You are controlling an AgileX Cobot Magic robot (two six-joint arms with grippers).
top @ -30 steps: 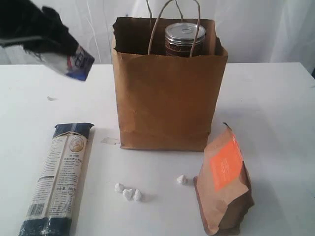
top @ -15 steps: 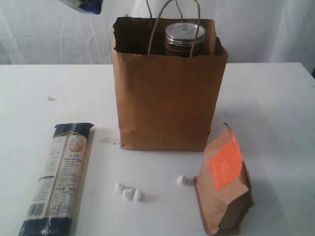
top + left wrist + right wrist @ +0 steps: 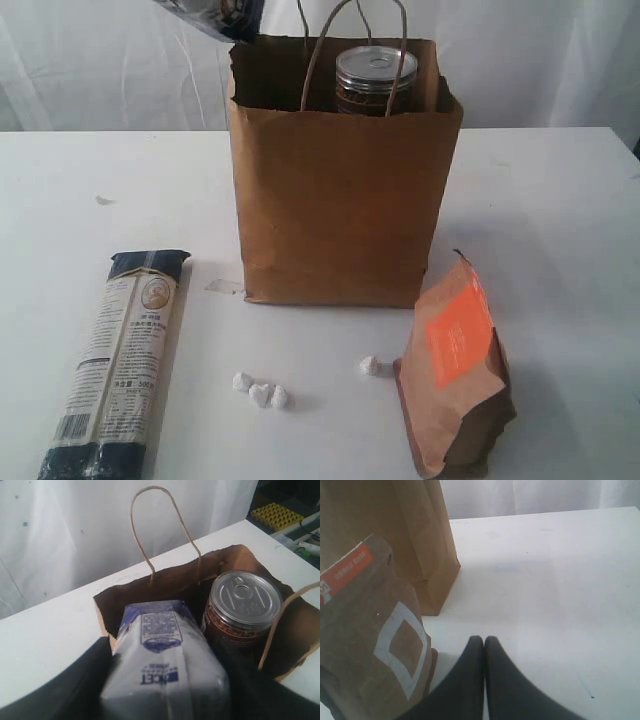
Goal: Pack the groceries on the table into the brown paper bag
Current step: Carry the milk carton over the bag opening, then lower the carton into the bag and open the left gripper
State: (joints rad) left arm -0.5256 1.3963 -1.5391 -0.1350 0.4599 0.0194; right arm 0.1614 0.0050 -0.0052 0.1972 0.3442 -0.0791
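1. pasta is lying nearest to us: the long dark-blue pasta packet [image 3: 118,365] is resting flat on the table [image 3: 560,200] at the front left, its length running away from us.
2. at the front right, the brown pouch with orange label [image 3: 455,375] is standing on the table and leaning a little. in the right wrist view the right gripper [image 3: 484,647] is sitting low just beside it, its jaws pressed together on nothing. it is not touching the tabletop.
3. between packet and pouch, a few small white lumps [image 3: 260,392] are lying on the table.
4. behind them, the brown paper bag [image 3: 340,200] is standing upright mid-table with its mouth open and its cord handles [image 3: 350,40] rising above the rim.
5. inside the bag, toward its right side, the silver-topped tin [image 3: 375,80] is standing upright, its top showing above the rim.
6. higher up, the small white carton [image 3: 215,15] is hanging above the bag's left rim. the left gripper [image 3: 165,695] is holding it, jaws spread wide against its sides, and the carton's end is pointing at the open space beside the tin.
7. farthest back, a white curtain [image 3: 100,70] is hanging behind the table.
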